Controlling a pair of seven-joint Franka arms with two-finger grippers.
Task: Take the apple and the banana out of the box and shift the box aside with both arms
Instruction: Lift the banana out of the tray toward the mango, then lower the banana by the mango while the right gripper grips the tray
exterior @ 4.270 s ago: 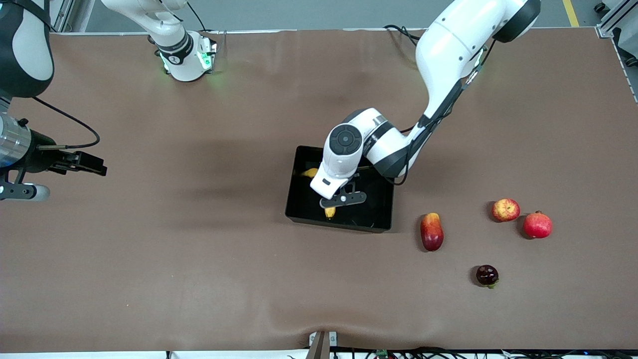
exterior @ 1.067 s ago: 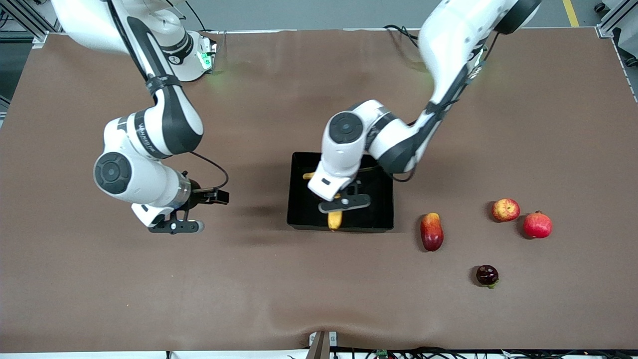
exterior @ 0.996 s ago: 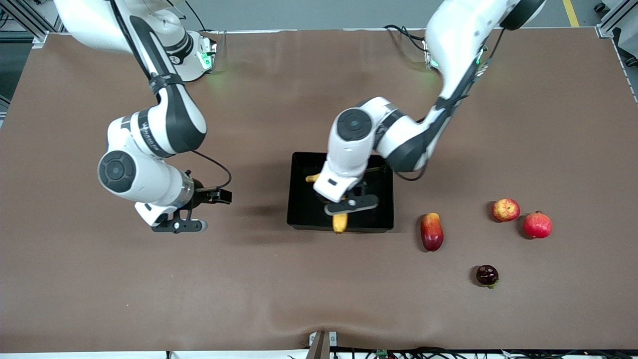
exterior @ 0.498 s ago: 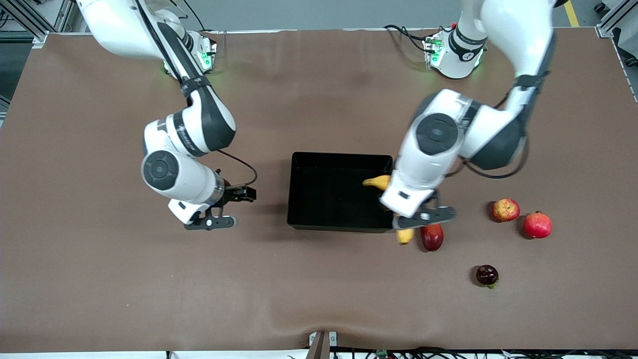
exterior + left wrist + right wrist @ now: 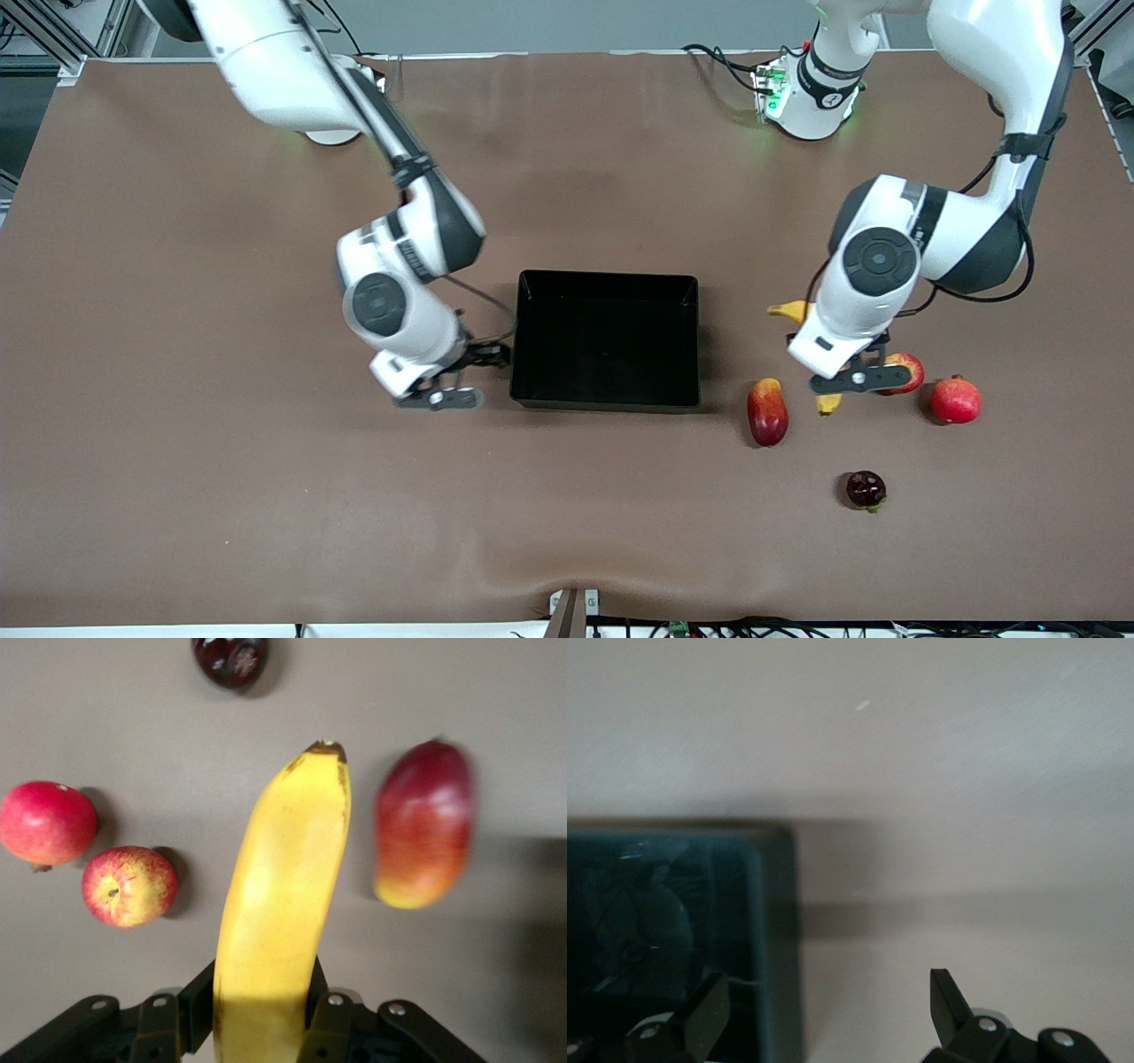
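My left gripper [image 5: 852, 379] is shut on the yellow banana [image 5: 829, 404] and holds it above the table, over the spot between the mango-like fruit [image 5: 767, 411] and the red-and-yellow apple [image 5: 905, 372]. In the left wrist view the banana [image 5: 283, 904] sticks out from between the fingers of my left gripper [image 5: 257, 1014], with the apple [image 5: 129, 887] beside it. The black box [image 5: 607, 278] stands empty mid-table. My right gripper [image 5: 440, 396] is open and empty at the box's wall toward the right arm's end. In the right wrist view that wall [image 5: 776, 930] lies between the fingers [image 5: 946, 997].
A round red fruit [image 5: 955, 400] lies beside the apple toward the left arm's end. A small dark purple fruit [image 5: 866, 489] lies nearer the front camera. In the left wrist view the mango-like fruit [image 5: 425, 835], round red fruit [image 5: 46, 823] and purple fruit [image 5: 232, 656] show.
My left gripper has lifted the banana out of the box and carried it toward the left arm's end, to over the loose fruits. My right gripper has come in to the box's wall.
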